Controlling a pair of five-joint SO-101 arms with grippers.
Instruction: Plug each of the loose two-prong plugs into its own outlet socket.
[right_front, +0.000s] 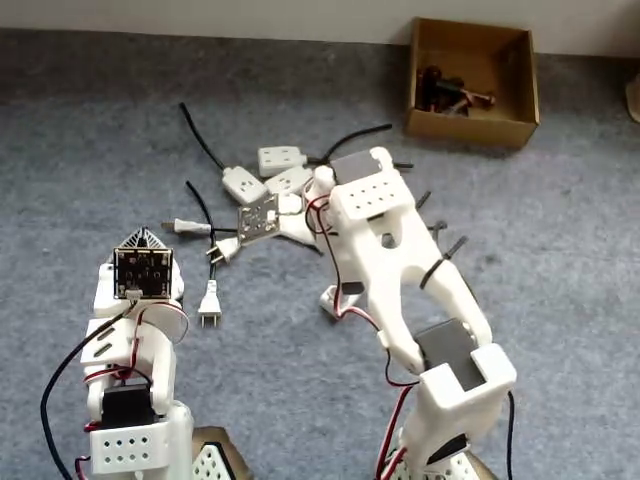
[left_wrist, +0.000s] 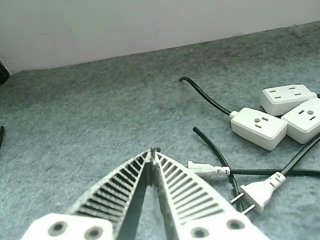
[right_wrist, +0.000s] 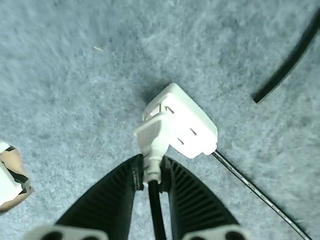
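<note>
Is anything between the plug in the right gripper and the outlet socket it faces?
Nothing visible. The white plug, held by the right gripper, rests against the outlet socket; how deep its prongs sit is hidden.

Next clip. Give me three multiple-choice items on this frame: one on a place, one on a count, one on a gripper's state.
1. In the high view, the brown cardboard box sits: A upper right; B between the arms; C lower left.
2. The left wrist view shows how many white plastic outlet sockets? A one; B three; C five.
3. The right gripper is: A open and empty; B shut on a white two-prong plug; C shut on a socket.
Key: 1 A, the box stands in that corner; 2 B, three lie clustered together; 3 B, it clamps the plug's tail.
</note>
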